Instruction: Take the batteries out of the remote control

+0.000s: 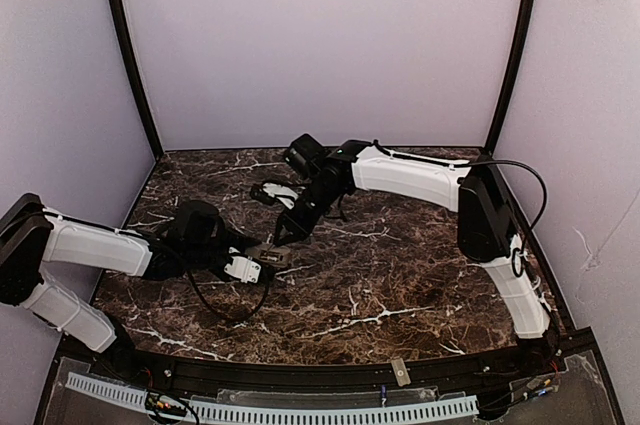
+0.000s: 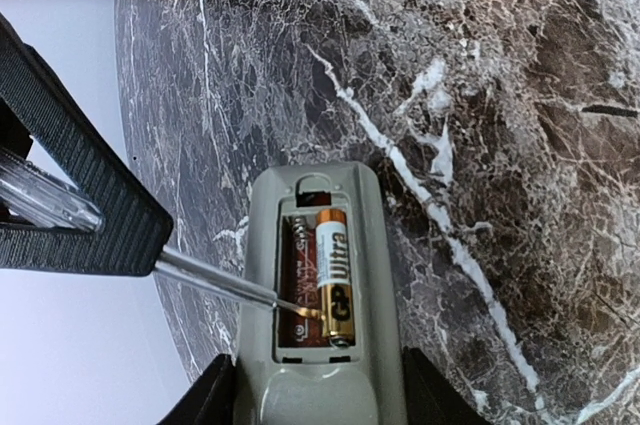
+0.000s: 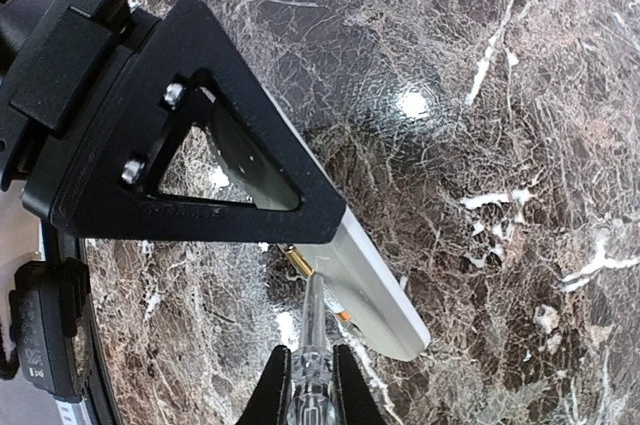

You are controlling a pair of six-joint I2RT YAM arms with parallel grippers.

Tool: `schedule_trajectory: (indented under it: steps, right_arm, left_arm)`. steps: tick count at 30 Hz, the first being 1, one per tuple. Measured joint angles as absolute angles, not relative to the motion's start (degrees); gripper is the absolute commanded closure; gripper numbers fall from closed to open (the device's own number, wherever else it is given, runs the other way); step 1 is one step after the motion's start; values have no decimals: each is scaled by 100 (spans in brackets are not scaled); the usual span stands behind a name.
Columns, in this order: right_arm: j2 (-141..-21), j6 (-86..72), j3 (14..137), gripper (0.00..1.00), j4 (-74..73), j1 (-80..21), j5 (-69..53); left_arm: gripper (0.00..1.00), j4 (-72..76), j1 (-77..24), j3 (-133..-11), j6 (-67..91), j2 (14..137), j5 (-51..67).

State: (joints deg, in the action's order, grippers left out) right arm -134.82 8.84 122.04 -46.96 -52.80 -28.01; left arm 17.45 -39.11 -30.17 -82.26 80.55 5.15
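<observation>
The remote control lies grey back up between the fingers of my left gripper, which is shut on its sides. Its battery recess is uncovered. One gold and white battery sits in the right slot, while the left slot shows a bare spring. My right gripper is shut on a clear-handled screwdriver, whose tip touches the battery's lower left side. In the top view the left gripper and the right gripper meet at the remote control, left of the table's middle.
A small dark and white camera sits on my right arm's wrist. Tent walls close the back and sides. A small grey tab sits on the front rail.
</observation>
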Motion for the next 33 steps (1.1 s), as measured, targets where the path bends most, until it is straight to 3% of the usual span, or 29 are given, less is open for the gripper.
schedule_trajectory:
  steps: [16,33]
  right_arm:
    - [-13576,427,12322,100,-4786,-5205,-3009]
    - [-13439,1614,12254,100,-4995,-5315,-2724]
  left_arm:
    - [100,1747,-3911,-3017,-8193,8055,510]
    - [100,1706,-3911,-3017,-8176,8055,814]
